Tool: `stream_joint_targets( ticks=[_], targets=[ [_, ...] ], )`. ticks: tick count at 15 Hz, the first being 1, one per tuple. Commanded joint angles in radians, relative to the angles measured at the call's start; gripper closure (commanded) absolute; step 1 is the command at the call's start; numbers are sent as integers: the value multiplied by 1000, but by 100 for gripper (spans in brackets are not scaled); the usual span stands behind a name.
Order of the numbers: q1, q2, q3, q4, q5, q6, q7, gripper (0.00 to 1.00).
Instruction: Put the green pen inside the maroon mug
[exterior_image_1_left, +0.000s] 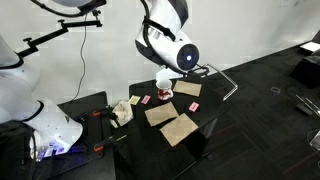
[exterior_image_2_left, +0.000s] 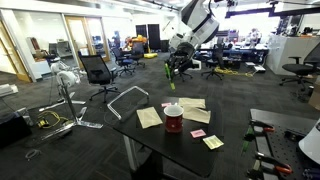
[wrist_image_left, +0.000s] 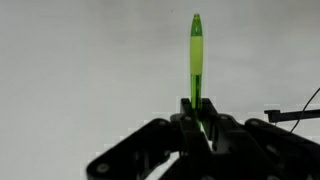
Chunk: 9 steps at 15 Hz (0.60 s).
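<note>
Green pen (wrist_image_left: 196, 55) stands upright in the wrist view, its tip pointing to 12 o'clock against a plain pale background, and its lower end is pinched between the dark fingers of the gripper (wrist_image_left: 198, 120). The pincer is clamped on the pen, jaws drawn in tight against the barrel from both sides.

In an exterior view the white arm (exterior_image_2_left: 197, 20) reaches in from the top, and the pen shows as a small green streak (exterior_image_2_left: 167, 70) at the gripper, held in the air well above the black table (exterior_image_2_left: 165, 146). The maroon mug (exterior_image_2_left: 173, 120) stands upright on that table with its pale inside showing (nothing can be made out in it at this size). The pen sits at roughly 12 o'clock from the mug in this picture, well apart from it and not touching.

Around the mug lie loose things: a tan sheet (exterior_image_2_left: 149, 117) at 9 o'clock just beside it, more tan sheets (exterior_image_2_left: 195, 110) at 2 o'clock, a pink note (exterior_image_2_left: 198, 132) at 4 o'clock, and a yellow note (exterior_image_2_left: 213, 142) farther out the same way.

In an exterior view the arm's bulky wrist (exterior_image_1_left: 175, 50) hangs over the mug (exterior_image_1_left: 164, 89), and whether the gripper is directly above it I cannot tell.
</note>
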Motion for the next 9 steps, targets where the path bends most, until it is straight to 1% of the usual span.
stream_joint_targets(
  ticks=[1,4,9],
  targets=[
    [-6,1,-14,-21,47,0,-85,96],
    [-4,23,-18,-25,73,26,-145,96],
    [-6,79,-24,-14,103,41,-193,96]
  ],
)
